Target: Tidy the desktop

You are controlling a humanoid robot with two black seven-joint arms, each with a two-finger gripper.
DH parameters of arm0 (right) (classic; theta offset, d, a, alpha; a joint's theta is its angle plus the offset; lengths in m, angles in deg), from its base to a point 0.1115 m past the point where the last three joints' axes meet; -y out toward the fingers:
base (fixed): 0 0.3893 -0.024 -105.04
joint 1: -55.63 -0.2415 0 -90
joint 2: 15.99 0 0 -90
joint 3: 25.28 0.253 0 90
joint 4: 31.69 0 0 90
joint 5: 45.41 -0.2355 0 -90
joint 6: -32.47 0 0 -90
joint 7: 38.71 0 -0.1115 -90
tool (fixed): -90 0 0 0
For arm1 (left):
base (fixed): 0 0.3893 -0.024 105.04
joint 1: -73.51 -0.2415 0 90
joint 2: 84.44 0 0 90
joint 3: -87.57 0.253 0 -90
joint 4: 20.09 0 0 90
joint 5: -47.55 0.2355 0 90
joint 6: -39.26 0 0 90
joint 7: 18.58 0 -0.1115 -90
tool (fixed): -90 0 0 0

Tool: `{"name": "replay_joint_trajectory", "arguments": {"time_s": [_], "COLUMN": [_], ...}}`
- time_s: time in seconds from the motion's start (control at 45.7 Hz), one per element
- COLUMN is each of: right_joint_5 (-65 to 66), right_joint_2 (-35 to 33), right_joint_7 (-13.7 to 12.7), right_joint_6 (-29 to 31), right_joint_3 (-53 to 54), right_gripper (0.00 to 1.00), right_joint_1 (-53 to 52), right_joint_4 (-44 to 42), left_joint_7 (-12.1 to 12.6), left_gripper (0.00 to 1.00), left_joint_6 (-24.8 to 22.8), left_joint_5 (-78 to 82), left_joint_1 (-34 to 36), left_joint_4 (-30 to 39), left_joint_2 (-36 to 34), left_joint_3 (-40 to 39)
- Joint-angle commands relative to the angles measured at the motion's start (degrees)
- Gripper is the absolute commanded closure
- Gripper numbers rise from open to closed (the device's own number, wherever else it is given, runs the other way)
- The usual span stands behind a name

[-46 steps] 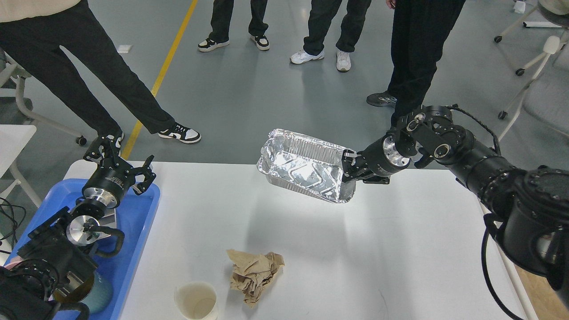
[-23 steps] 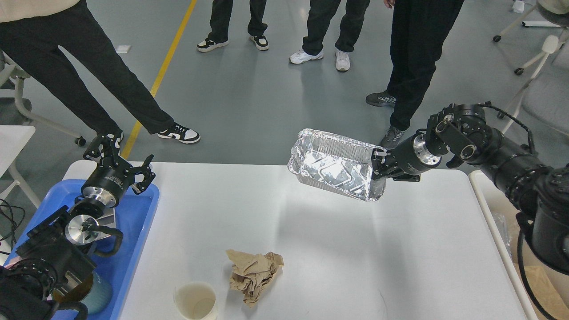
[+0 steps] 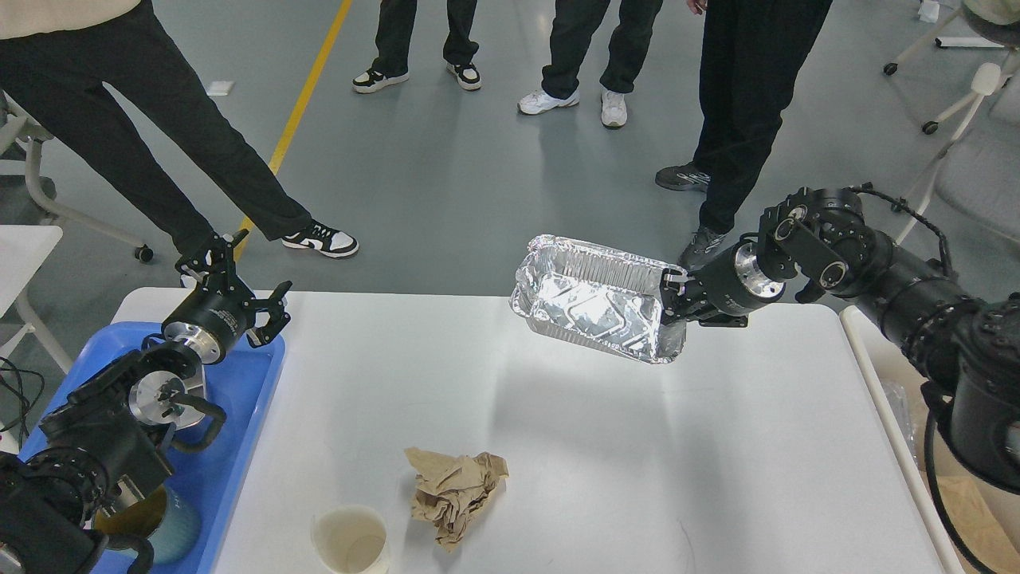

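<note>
The desktop [image 3: 590,446] is a wide white tabletop. My right gripper [image 3: 668,296] is shut on the right end of a shiny foil tray [image 3: 594,299] and holds it tilted in the air above the desktop's far edge. A crumpled brown paper [image 3: 454,490] lies near the front, with a white paper cup [image 3: 351,542] upright to its left. My left gripper [image 3: 239,279] is open and empty above the far corner of a blue plastic tray [image 3: 239,399].
The blue tray sits at the desktop's left end and holds a teal mug [image 3: 163,522] under my left arm. Several people [image 3: 741,104] stand on the floor beyond the far edge. A small white table [image 3: 24,255] stands at far left. A cardboard box [image 3: 956,510] is right of the desktop.
My right gripper swung the foil tray to the right, then slightly back left. My left gripper has moved a little right.
</note>
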Motion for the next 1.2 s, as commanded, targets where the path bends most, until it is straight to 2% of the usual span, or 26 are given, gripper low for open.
{"name": "replay_joint_trajectory", "arguments": {"time_s": [0.0,0.437,0.503,0.569,0.678,0.853,0.941,1.006,1.072,1.181], "right_joint_5": [0.02,0.02,0.02,0.02,0.02,0.02,0.02,0.02,0.02,0.02], "right_joint_2": [0.09,0.26,0.27,0.27,0.35,0.97,1.32,1.58,1.58,1.58], "right_joint_7": [0.00,0.00,0.00,0.00,0.00,0.00,-0.09,-0.09,-0.09,-0.09], "right_joint_6": [-0.06,0.02,0.02,0.02,0.02,0.02,0.02,0.02,0.02,0.02], "right_joint_3": [0.04,0.04,0.04,0.04,0.04,0.04,0.04,0.04,0.04,0.04], "right_gripper": [1.00,1.00,1.00,1.00,1.00,1.00,1.00,1.00,1.00,1.00], "right_joint_1": [0.00,0.00,0.00,0.00,0.00,0.00,0.00,0.00,0.00,0.00], "right_joint_4": [0.00,0.44,0.53,0.62,0.62,0.62,0.62,0.62,0.62,0.62], "left_joint_7": [0.05,-0.13,-0.13,0.13,0.84,2.07,2.77,3.56,4.79,7.08], "left_gripper": [0.04,0.04,0.04,0.04,0.04,0.04,0.06,0.06,0.07,0.08], "left_joint_6": [0.01,-1.13,-1.92,-2.01,-0.26,14.06,18.81,21.80,22.95,20.85], "left_joint_5": [0.03,0.29,0.38,0.38,0.38,0.55,2.13,5.46,7.76,8.20], "left_joint_1": [0.33,0.24,0.06,-0.02,-0.55,-3.19,-3.19,-3.28,-3.28,-3.28], "left_joint_4": [-0.01,0.52,2.45,5.87,19.65,59.98,75.54,84.17,89.98,95.62], "left_joint_2": [0.05,0.22,-1.70,-6.44,-17.33,-42.12,-50.74,-56.36,-61.38,-68.23], "left_joint_3": [0.15,2.52,6.12,10.07,17.45,28.53,31.52,33.11,33.38,33.46]}}
